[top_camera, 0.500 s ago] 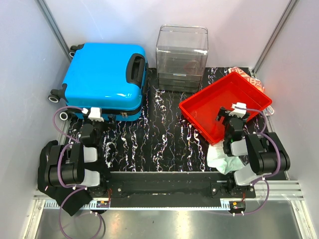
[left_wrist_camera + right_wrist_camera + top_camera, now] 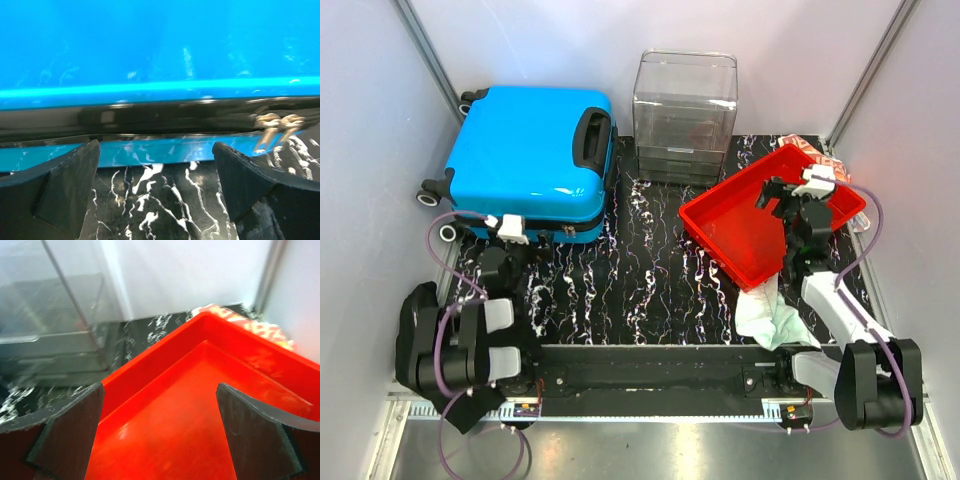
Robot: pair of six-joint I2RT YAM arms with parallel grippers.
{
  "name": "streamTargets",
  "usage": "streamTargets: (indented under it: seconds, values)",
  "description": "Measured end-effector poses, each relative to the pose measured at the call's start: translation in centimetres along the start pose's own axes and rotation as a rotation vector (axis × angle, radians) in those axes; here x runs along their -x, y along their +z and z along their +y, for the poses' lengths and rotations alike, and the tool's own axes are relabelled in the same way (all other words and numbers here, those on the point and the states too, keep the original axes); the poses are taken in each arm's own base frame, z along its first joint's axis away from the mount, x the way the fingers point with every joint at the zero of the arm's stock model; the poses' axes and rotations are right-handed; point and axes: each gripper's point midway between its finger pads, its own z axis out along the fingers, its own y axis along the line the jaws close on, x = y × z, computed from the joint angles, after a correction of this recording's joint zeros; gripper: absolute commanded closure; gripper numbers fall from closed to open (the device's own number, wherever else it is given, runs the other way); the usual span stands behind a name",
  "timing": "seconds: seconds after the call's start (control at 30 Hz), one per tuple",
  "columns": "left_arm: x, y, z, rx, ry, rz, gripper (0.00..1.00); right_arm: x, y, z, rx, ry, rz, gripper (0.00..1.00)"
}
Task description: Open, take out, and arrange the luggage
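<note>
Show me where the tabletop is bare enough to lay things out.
Bare: the marbled middle strip between blue suitcase, clear drawer box, red tray and mounting bar. Crowded: right side, around the tray and crumpled cloth.

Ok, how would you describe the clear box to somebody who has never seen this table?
Look at the black marbled table, along its far edge. Between the blue suitcase and the red tray stands the clear plastic drawer box, the only see-through thing there.
</note>
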Motion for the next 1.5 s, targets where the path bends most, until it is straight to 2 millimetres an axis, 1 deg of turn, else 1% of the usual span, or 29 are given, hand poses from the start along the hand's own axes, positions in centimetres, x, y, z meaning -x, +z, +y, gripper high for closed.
streamTargets:
  seconds: [0.07,0.1,0.17,0.2,0.23,0.27,0.37,0.43,0.47,0.57,0.67,0.77,0.83,0.93,0.97,1.07,1.1,1.17,1.2,1.27,1.3,1.43,1.5]
  values:
    - [0.9,-0.2,-0.4,-0.023,0.001,0.011,0.01,0.5,0.3,0.7,0.027,0.007,0.046,0.0]
    - [1.8,-0.1,-0.7,-0.043,0.011,0.007,0.01,0.8,0.4,1.0,0.033,0.01,0.063,0.01]
    - [4.3,0.1,-1.3,-0.088,0.039,-0.014,0.02,2.0,0.7,1.6,0.046,0.021,0.096,0.06]
    - [5.6,0.4,-1.4,-0.105,0.051,-0.019,0.03,2.8,0.8,1.8,0.049,0.026,0.104,0.08]
    - [6.4,0.5,-1.5,-0.119,0.055,-0.006,0.03,3.8,1.0,2.1,0.051,0.032,0.105,0.1]
    - [6.7,0.5,-1.6,-0.132,0.054,0.026,0.04,4.9,1.2,2.3,0.053,0.038,0.103,0.12]
    - [6.5,0.0,-1.6,-0.154,0.048,0.139,0.05,7.9,2.4,3.4,0.069,0.046,0.109,0.17]
    - [6.8,-0.4,-1.8,-0.174,0.053,0.191,0.05,10.0,3.8,4.4,0.088,0.045,0.106,0.19]
    - [7.3,-0.6,-2.0,-0.186,0.055,0.219,0.05,11.1,4.7,5.2,0.102,0.041,0.108,0.2]
    - [9.6,-1.2,-2.1,-0.196,0.073,0.248,0.05,12.4,7.1,7.1,0.141,0.023,0.13,0.22]
    - [11.9,-2.0,-2.1,-0.192,0.092,0.251,0.05,12.1,9.6,9.0,0.181,-0.007,0.185,0.24]
    - [13.5,-2.9,-2.2,-0.186,0.105,0.249,0.05,10.9,12.0,10.3,0.206,-0.029,0.238,0.27]
    - [13.9,-3.4,-2.3,-0.184,0.104,0.255,0.05,9.6,13.3,11.1,0.227,-0.04,0.278,0.27]
    - [13.5,-3.9,-2.4,-0.185,0.094,0.28,0.05,7.6,14.6,12.0,0.263,-0.05,0.337,0.31]
    - [13.2,-4.0,-2.4,-0.184,0.09,0.291,0.05,7.0,15.0,12.3,0.275,-0.052,0.356,0.34]
    - [12.7,-4.3,-2.4,-0.177,0.082,0.317,0.05,6.2,16.1,12.9,0.296,-0.055,0.382,0.44]
    - [12.5,-4.3,-2.3,-0.173,0.081,0.322,0.05,6.1,16.4,13.1,0.299,-0.057,0.386,0.51]
    - [12.3,-4.4,-2.2,-0.165,0.079,0.332,0.05,6.1,17.2,13.2,0.299,-0.067,0.388,0.61]
    - [12.3,-4.5,-2.1,-0.161,0.079,0.336,0.05,6.2,17.5,13.3,0.298,-0.074,0.389,0.72]
    - [12.2,-4.5,-2.0,-0.156,0.079,0.34,0.05,6.2,17.9,13.4,0.3,-0.083,0.394,0.83]
    - [12.2,-4.5,-2.0,-0.154,0.079,0.34,0.05,6.4,18.1,13.5,0.301,-0.086,0.392,0.91]
    - [12.2,-4.5,-1.9,-0.151,0.08,0.342,0.05,6.5,18.4,12.8,0.26,-0.118,0.392,1.0]
    - [12.1,-4.5,-1.9,-0.15,0.08,0.342,0.05,6.6,18.5,12.2,0.233,-0.14,0.387,1.0]
